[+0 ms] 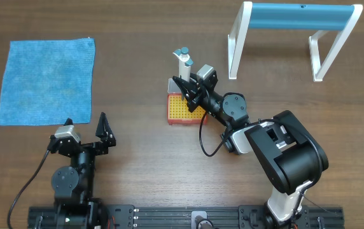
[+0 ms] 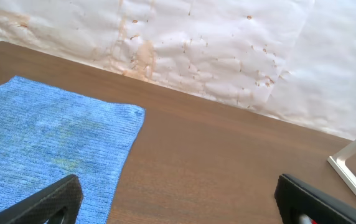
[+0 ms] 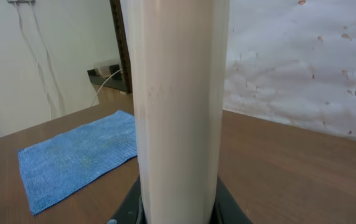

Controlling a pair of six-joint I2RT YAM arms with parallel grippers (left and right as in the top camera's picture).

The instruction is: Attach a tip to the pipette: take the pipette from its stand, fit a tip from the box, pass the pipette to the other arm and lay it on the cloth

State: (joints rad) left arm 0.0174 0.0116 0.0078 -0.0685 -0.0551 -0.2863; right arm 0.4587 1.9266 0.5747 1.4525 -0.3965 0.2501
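So the right gripper (image 1: 188,89) is clamped around the pipette (image 1: 183,61), holding the white barrel upright with its blue cap poking out above the fingers. The tip box (image 1: 177,112) looks to be right below the gripper, a bit back toward the arm's base. Can't see the pipette's lower end since the gripper hides it, so no idea whether a tip is on yet; my guess is we're at the tip-fitting step. The left gripper (image 1: 85,124) sits well off to the side with its jaws spread wide and nothing in them, the blue cloth (image 1: 47,81) just ahead of it. The stand (image 1: 293,28) is off on the other side of the right gripper, away from the cloth. What worries me: if the barrel isn't lined up dead over one hole, pressing down could jam a tip on crooked or shove the box sideways, since nothing seems to pin it. A hard push could also make that smooth barrel slide up through the fingers. And a loosely seated tip might drop off during the handover.
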